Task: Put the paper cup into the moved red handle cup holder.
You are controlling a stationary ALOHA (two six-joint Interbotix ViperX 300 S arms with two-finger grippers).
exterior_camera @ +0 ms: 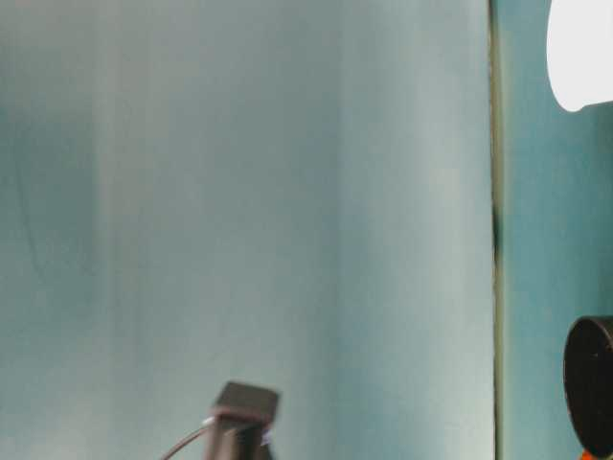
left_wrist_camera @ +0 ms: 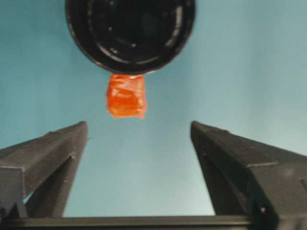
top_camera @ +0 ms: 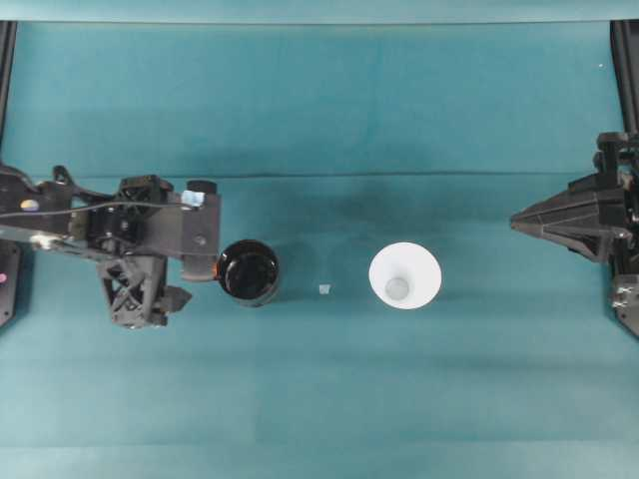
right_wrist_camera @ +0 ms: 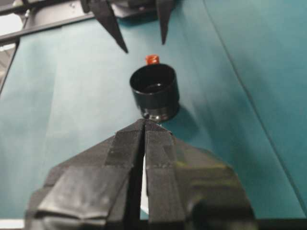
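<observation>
The white paper cup [top_camera: 404, 276] stands upright, mouth up, right of the table's middle; its rim also shows at table level [exterior_camera: 580, 53]. Left of it stands the black red handle cup holder [top_camera: 248, 271] [exterior_camera: 589, 383] [right_wrist_camera: 155, 91], its orange-red tab pointing at my left arm. My left gripper [top_camera: 205, 254] [left_wrist_camera: 139, 127] is open just short of that tab [left_wrist_camera: 126, 96], with nothing between its fingers; the holder's rim [left_wrist_camera: 130, 33] lies beyond. My right gripper [top_camera: 519, 222] [right_wrist_camera: 144, 122] is shut on nothing, far right of the cup, which its fingers mostly hide in the right wrist view.
A tiny pale scrap [top_camera: 324, 289] lies on the teal cloth [top_camera: 319, 399] between holder and cup. Black frame rails [top_camera: 626, 70] run along the left and right table edges. The left gripper's two fingers [right_wrist_camera: 110, 28] appear beyond the holder in the right wrist view.
</observation>
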